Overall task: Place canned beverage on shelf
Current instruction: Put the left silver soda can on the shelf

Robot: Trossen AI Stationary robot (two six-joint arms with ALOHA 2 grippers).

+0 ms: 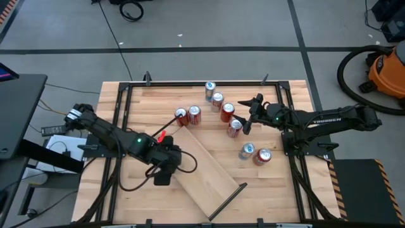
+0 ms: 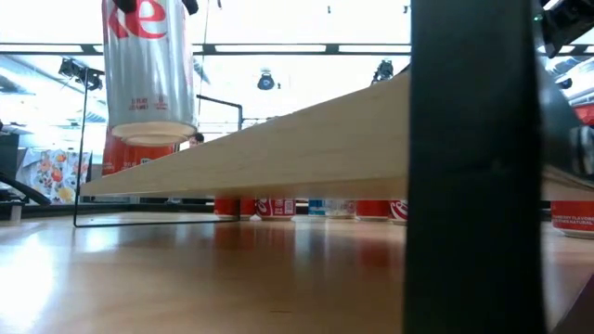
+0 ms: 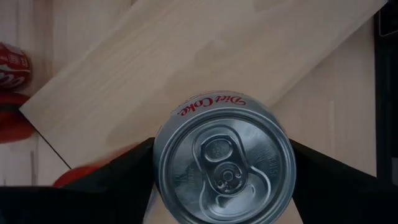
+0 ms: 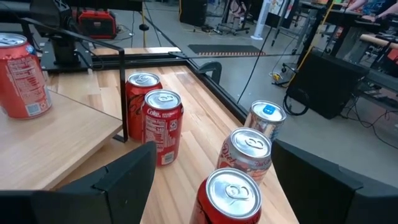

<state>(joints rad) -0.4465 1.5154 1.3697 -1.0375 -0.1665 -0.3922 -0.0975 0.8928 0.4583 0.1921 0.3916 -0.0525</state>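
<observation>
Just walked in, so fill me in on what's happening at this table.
The left tool holds a silver Diet Coke can upright above the shelf, a pale plank set diagonally, raised above the table; the can is not set down yet. The right tool hangs open over a cluster of cans on the table's right side, gripping nothing.

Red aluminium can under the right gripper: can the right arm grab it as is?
Probably yes: the right gripper is open above the red aluminium can, top clear; the pale can beside it crowds one side.

Workshop or lab: orange shop vacuum [image 1: 387, 69], floor cables [image 1: 114, 38], ceiling strip lights [image 2: 269, 48].
</observation>
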